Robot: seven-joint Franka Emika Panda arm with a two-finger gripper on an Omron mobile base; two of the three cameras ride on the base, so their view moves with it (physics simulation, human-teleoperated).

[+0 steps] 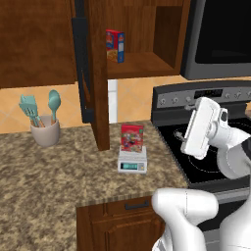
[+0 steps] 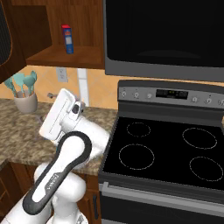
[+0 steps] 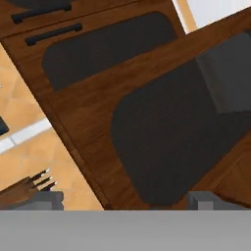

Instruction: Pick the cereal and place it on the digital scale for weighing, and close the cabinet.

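The cereal [image 1: 132, 138], a small red box with a colourful front, stands upright on the digital scale [image 1: 132, 165] on the counter. Behind it, the cabinet's door [image 1: 90, 73] hangs wide open, edge-on in the left base view. My gripper [image 1: 184, 121] is open and empty, over the stove's left edge. It is to the right of the cereal and higher, pointing left toward the door. In the hand view, the fingertips [image 3: 46, 198] stand far apart before the door's dark glass pane [image 3: 171, 142]. The right base view has the gripper [image 2: 46, 107] below the open cabinet [image 2: 65, 57].
A red, blue and yellow box [image 1: 115, 45] stands on the cabinet shelf. A cup of teal utensils [image 1: 45, 128] sits at the counter's back left. The black stovetop [image 2: 166, 153] lies to the right under a dark microwave [image 2: 166, 35]. A drawer unit [image 1: 122, 220] is below the counter.
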